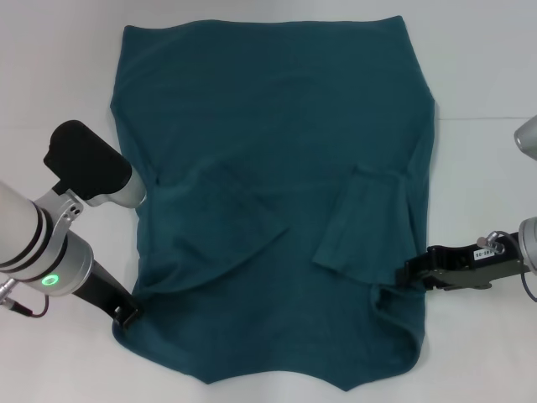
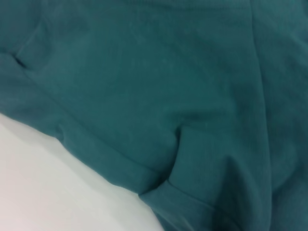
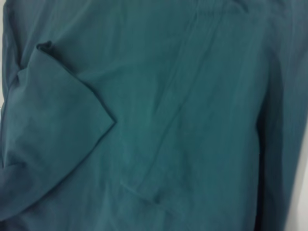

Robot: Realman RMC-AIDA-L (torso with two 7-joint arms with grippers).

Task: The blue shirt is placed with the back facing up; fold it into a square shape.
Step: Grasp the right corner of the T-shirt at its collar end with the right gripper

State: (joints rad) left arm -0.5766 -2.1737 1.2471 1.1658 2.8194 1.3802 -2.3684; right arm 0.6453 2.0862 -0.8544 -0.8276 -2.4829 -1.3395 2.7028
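A large dark teal-blue short-sleeved T-shirt of soft, wrinkly fabric (image 1: 277,159) lies spread flat on a plain white table surface (image 1: 487,75), filling most of the head view. Its straight hem runs along the far edge, and the neckline curves along the near edge, closest to the robot. Both short sleeves are turned inward over the body of the shirt: one forms a broad triangular flap on the left half, the other a narrower slanted flap on the right half. No printed letters show on the upward-facing side.

The left gripper (image 1: 127,316), black and at the end of a silver arm with a glowing green ring, sits at the shirt's near-left edge, touching the cloth where the fabric bunches slightly. Whether its fingers are clamped on the fabric or loose cannot be told from these views. The right gripper (image 1: 413,277), black and mounted on a dark wrist block, reaches in from the right and meets the shirt's right edge, just beside the folded right sleeve. Its fingers are hidden against the dark cloth, so its grip cannot be told either.

The left wrist view shows teal fabric with a folded hem over the white surface; the right wrist view shows teal cloth with a pointed folded flap, and a little of the white surface at the sides.
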